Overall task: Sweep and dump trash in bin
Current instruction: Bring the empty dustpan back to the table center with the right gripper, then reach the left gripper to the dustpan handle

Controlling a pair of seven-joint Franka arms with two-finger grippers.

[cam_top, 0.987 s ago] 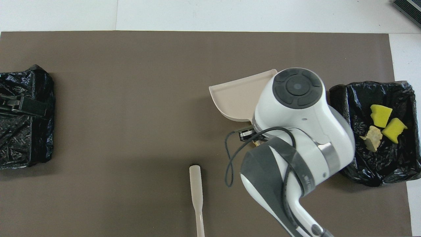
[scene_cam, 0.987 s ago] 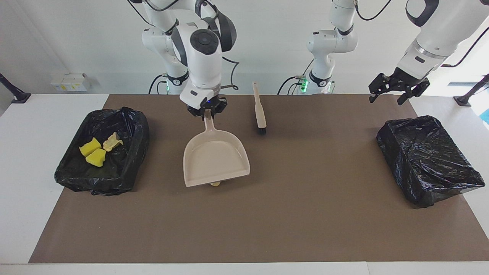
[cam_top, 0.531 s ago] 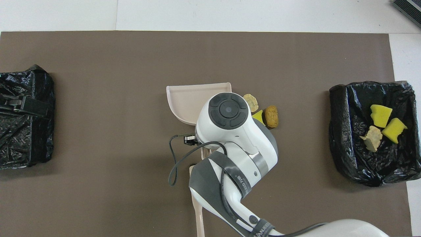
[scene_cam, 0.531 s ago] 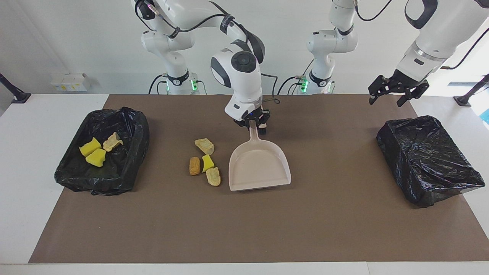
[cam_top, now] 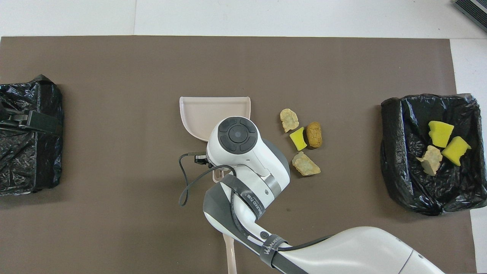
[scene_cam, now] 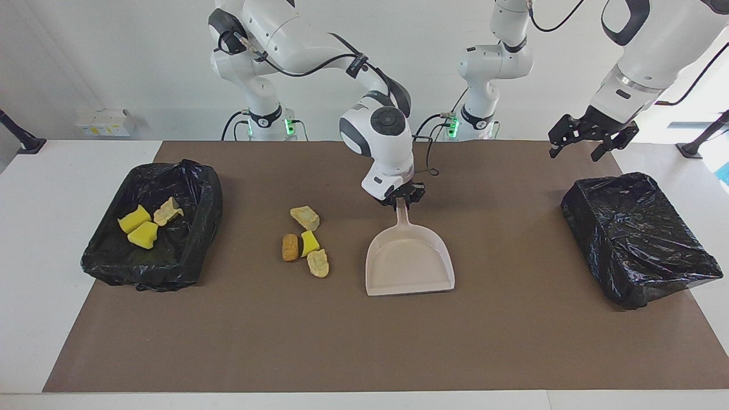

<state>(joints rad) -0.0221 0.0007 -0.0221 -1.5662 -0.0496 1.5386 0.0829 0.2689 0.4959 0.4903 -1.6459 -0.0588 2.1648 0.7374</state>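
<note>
The dustpan (scene_cam: pixel 410 259) is seen as smooth, hard beige plastic with a soft satin sheen. The loose chunks of trash (scene_cam: pixel 304 241) on the mat look like porous foam and sponge, rough and crumbly at the edges, entirely matt. Both bins, the one with yellow pieces (scene_cam: pixel 188 188) and the other (scene_cam: pixel 638 233), are lined with thin black plastic film, crinkled and glossy, with highlights caught on the creases. The brown mat (scene_cam: pixel 364 341) appears as flat, matt paper or card. The table (scene_cam: pixel 51 188) beneath is shown as smooth white laminate. The arm casings (cam_top: pixel 236 139) are glossy white plastic with dark matt bands
</note>
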